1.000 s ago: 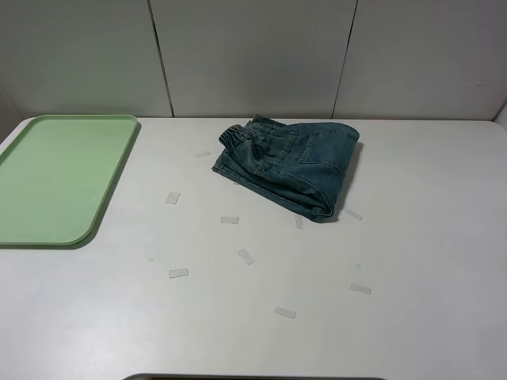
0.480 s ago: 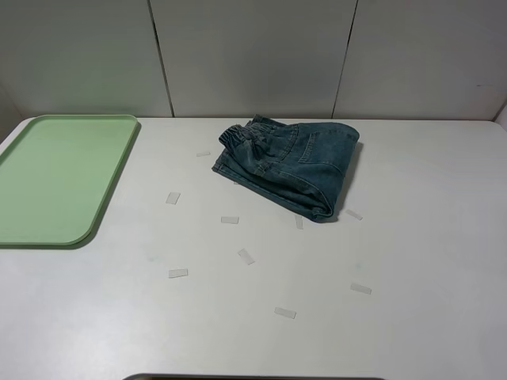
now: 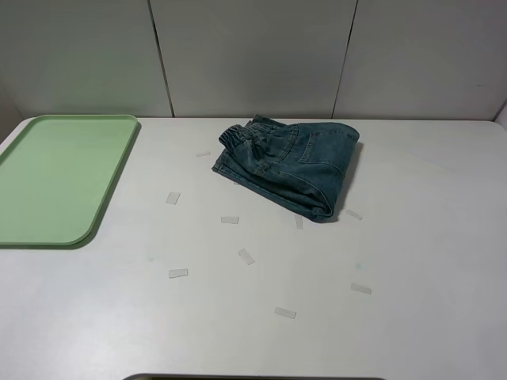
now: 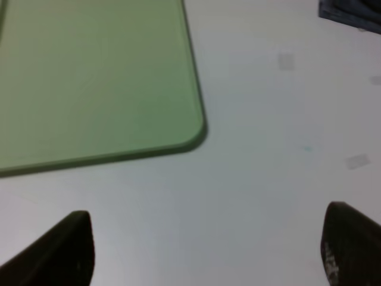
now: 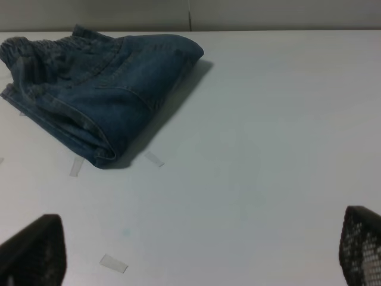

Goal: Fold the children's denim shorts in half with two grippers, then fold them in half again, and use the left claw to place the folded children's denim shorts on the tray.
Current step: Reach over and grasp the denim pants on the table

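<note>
The children's denim shorts [image 3: 289, 166] lay folded into a compact bundle on the white desk [image 3: 428, 237], close to its far edge and about midway along it. The gathered waistband sat at the bundle's far-left end, and a rounded fold formed the end nearest the front-right. A seamed pocket panel faced up. Nothing touched the shorts, and they rested on the bare desk, not on the tray.

Several small pale tape strips [image 3: 246, 256] were scattered flat on the desk around and in front of the bundle, one just beside its near fold.

The tray [image 3: 103, 207], pale green with a low rim and rounded corners, lay at the desk's far-left corner, running along the left edge, well apart from the shorts.

Neither arm showed in the high view. In the left wrist view the left gripper [image 4: 205, 250] hung over bare desk near the tray's rounded front corner, its two black fingers [image 4: 65, 250] spread wide with nothing between them. In the right wrist view the right gripper [image 5: 196, 250] was likewise spread wide and empty over bare desk, well in front of the shorts.

Grey wall panels [image 3: 253, 55] stood behind the desk's far edge.
</note>
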Motion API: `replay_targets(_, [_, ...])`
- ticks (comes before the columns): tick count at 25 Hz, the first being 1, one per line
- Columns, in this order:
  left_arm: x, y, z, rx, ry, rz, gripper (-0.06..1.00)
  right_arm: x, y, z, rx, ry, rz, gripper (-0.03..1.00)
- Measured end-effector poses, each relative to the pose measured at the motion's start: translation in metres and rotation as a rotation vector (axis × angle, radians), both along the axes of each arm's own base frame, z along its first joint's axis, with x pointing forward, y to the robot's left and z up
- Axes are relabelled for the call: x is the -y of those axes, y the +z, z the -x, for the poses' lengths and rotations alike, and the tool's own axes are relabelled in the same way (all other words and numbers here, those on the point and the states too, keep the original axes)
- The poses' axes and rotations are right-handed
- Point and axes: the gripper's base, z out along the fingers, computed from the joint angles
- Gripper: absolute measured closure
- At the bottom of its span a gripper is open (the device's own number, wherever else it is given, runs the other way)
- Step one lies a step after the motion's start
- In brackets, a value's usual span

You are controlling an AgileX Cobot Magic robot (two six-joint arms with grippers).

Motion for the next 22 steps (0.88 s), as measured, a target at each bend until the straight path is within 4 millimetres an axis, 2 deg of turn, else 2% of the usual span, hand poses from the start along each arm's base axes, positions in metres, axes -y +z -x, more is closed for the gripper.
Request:
replay_targets(2, [0.005, 0.005, -0.007, -0.025, -0.024, 0.034, 0.18, 0.0, 0.0, 0.0, 0.0, 0.0, 0.0, 0.27])
replay_targets(5, [0.016, 0.017, -0.027, -0.054, -0.063, 0.102, 0.18, 0.0, 0.0, 0.0, 0.0, 0.0, 0.0, 0.27])
replay_targets(12, [0.042, 0.043, -0.103, -0.145, -0.122, 0.175, 0.18, 0.0, 0.0, 0.0, 0.0, 0.0, 0.0, 0.27])
replay_targets(17, [0.061, 0.043, -0.156, -0.253, -0.171, 0.201, 0.18, 0.0, 0.0, 0.0, 0.0, 0.0, 0.0, 0.27])
replay_targets(22, [0.075, 0.03, -0.197, -0.299, -0.199, 0.253, 0.18, 0.0, 0.0, 0.0, 0.0, 0.0, 0.0, 0.27])
